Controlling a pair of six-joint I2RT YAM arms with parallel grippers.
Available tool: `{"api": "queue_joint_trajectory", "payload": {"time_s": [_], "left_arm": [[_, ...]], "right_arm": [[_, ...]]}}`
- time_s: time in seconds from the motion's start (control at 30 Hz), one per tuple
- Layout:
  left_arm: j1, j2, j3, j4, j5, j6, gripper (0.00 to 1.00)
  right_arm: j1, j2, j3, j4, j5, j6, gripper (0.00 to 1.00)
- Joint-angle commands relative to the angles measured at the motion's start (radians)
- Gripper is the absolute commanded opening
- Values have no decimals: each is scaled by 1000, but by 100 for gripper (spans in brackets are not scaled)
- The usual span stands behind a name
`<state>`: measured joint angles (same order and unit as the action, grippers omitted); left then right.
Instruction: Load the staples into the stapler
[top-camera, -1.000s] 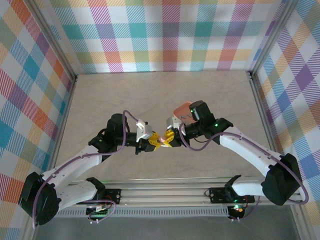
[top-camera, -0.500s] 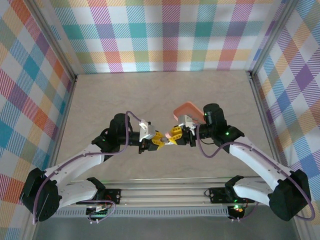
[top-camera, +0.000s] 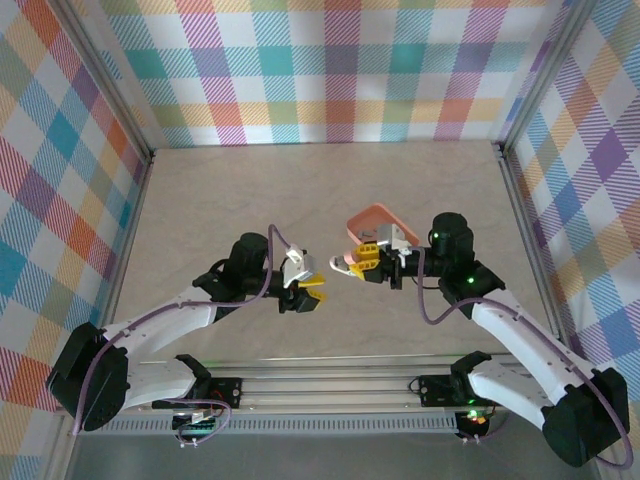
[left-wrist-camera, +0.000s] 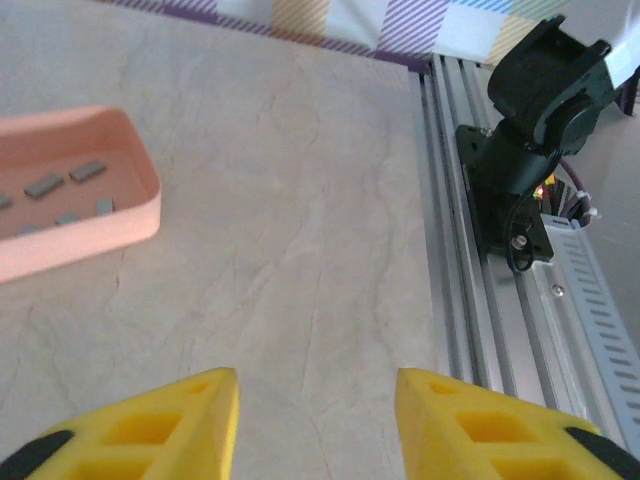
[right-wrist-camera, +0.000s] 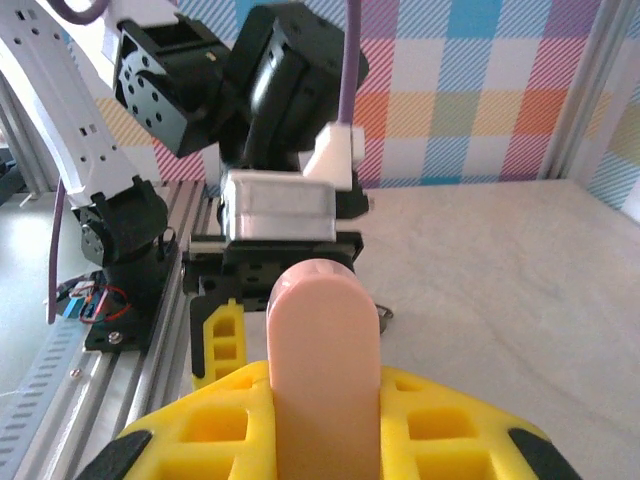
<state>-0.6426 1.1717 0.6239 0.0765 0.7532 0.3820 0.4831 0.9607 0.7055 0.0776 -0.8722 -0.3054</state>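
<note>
Marbled beige table (top-camera: 220, 200) carries an orange tray (left-wrist-camera: 110, 225). Just beside the tray's near edge, the right tool (right-wrist-camera: 325, 400) is clamped on the pink stapler (right-wrist-camera: 324, 320) and holds it off the table. The left tool (left-wrist-camera: 315, 400) hangs farther from the tray, fingers apart and empty. Grey staples (left-wrist-camera: 87, 171) lie inside the tray. The stapler looks presented for loading, so next the left tool should pinch the stapler.

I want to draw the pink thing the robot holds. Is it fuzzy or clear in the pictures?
Right wrist view: the stapler is big, very close and a bit soft-edged. Top external view: it is clear but tiny. Left wrist view: the staples in the orange tray look fairly clear, in soft light with no glare.
</note>
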Motion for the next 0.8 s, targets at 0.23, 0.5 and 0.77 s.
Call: {"api": "queue_joint_trajectory", "payload": {"time_s": [0.23, 0.5, 0.77], "left_arm": [[6, -121, 47, 86, -22, -90, 65], [4, -86, 83, 164, 30, -135, 60], [-1, 5, 149, 140, 97, -107, 51]], "right_arm": [[-5, 45, 43, -181, -4, -137, 3], [-3, 110, 73, -240, -52, -199, 3], [-4, 128, 86, -243, -73, -212, 3]]}}
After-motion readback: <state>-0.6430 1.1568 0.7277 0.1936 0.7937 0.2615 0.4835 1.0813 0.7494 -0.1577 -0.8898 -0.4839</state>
